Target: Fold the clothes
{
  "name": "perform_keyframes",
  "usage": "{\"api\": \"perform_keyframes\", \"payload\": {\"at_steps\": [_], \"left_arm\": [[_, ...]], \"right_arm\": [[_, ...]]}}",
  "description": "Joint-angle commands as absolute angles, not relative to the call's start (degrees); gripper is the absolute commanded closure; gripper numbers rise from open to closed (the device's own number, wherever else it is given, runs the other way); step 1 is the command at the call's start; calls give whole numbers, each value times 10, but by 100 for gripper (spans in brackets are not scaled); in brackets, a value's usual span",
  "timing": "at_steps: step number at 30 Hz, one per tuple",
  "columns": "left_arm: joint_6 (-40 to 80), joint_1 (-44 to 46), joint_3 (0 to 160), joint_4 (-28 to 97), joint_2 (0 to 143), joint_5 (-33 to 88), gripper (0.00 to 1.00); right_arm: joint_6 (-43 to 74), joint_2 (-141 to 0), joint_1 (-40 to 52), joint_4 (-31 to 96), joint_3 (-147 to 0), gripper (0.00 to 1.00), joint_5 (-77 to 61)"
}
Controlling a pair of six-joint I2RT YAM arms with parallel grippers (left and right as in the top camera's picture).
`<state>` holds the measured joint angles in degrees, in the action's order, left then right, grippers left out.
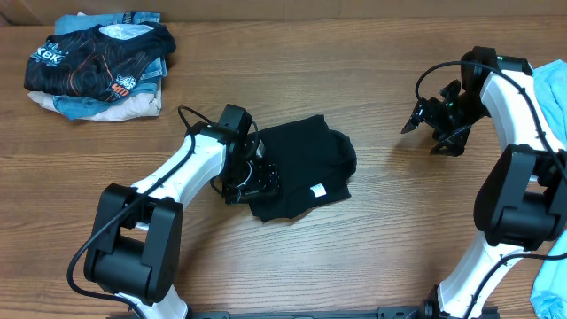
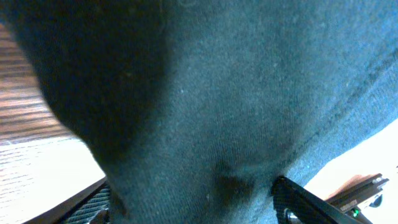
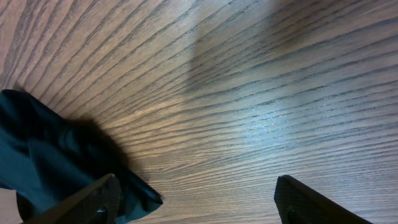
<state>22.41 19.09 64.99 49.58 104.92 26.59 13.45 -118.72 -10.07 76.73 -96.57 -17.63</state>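
Observation:
The plain black T-shirt (image 1: 301, 164) lies bunched and partly folded at the middle of the wooden table, with a small white tag (image 1: 317, 189) showing near its front edge. My left gripper (image 1: 257, 182) is down on the shirt's left edge. In the left wrist view the black fabric (image 2: 217, 93) fills the frame and lies between the spread fingers (image 2: 193, 199). My right gripper (image 1: 423, 133) is open and empty over bare wood, well right of the shirt. The right wrist view shows its fingers (image 3: 196, 199) apart, and a corner of the shirt (image 3: 37, 149) at the left.
A pile of other clothes (image 1: 97, 66), topped by a black shirt with orange-and-white print (image 1: 89, 58), sits at the back left corner. Light blue cloth (image 1: 554, 97) lies at the right edge behind my right arm.

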Motion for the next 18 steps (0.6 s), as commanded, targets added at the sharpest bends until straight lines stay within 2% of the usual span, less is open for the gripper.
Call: {"api": "perform_keyframes", "payload": {"at_steps": [1, 6, 12, 14, 18], "left_arm": [[205, 191, 650, 506, 1052, 278, 27], [201, 191, 665, 528, 1052, 265, 41], [201, 191, 688, 566, 1052, 254, 76], [201, 191, 699, 587, 1052, 231, 93], [210, 191, 724, 638, 1051, 191, 96]], "right_arm": [[130, -1179, -99, 767, -977, 17, -181], [130, -1179, -99, 767, -977, 17, -181], [130, -1179, -99, 768, -977, 17, -182], [130, -1179, -99, 768, -977, 17, -181], [130, -1179, -99, 768, -977, 17, -182]]}}
